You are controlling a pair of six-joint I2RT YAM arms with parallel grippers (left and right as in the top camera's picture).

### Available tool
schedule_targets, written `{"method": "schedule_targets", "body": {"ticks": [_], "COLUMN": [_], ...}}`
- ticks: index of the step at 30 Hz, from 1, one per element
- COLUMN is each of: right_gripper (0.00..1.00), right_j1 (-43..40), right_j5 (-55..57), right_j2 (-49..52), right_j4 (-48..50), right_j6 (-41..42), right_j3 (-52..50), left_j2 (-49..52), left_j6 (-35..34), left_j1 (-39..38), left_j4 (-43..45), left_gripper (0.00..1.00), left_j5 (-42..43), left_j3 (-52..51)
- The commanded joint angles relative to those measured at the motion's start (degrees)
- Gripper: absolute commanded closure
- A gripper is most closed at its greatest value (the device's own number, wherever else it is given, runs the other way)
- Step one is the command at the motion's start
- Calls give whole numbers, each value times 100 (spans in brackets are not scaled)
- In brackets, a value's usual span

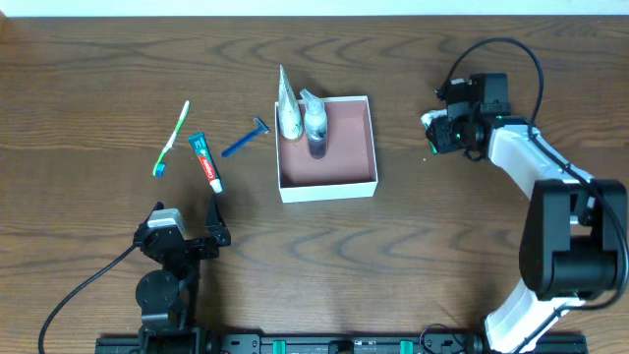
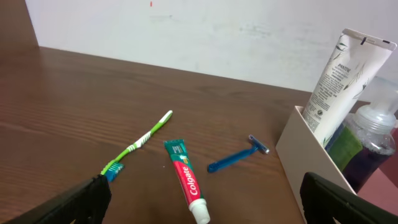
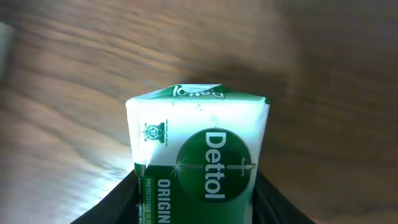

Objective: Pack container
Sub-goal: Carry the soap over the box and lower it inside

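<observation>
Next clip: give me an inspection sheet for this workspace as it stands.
Surface: brown wood-grain table.
Job's things: container holds a tube and a pump bottle; toothbrush, toothpaste and razor lie outside it on the table.
Clutter: nothing seen.
Grippers: left gripper open, empty; right gripper shut on a Dettol soap box.
Cables: black cable at left arm; another loops over right arm.
Surroundings: white wall behind the table.

Even, bright light; soft shadows.
Right wrist: table (image 3: 68, 149) blurred with glare at left; Dettol soap box (image 3: 199, 149) sharp.
</observation>
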Motion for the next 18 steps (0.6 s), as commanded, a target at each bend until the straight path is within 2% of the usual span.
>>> {"method": "schedule_targets", "body": {"ticks": [1, 8, 11, 14, 18], "right_gripper": [72, 76, 79, 78, 79], "right_j1": [184, 514, 741, 1012, 1451], "right_j5": [-326, -745, -1084, -1360, -1694], "right_j2": [-527, -1447, -1886, -2162, -2280], "right_j4": [31, 11, 24, 26, 26], "right_j6": [-280, -826, -1325, -1738, -2420], "right_j3": [42, 68, 68, 68, 68], "left_j2": [-13, -13, -13, -13, -13], "left_j6": [76, 76, 76, 76, 76], "left_j1": [17, 17, 17, 17, 17], "left_j4": [-214, -214, -214, -214, -214], "left_gripper": [2, 2, 2, 2, 2], "left_j5": [-46, -46, -46, -46, -46], "left_j3": [-90, -90, -90, -90, -90]}}
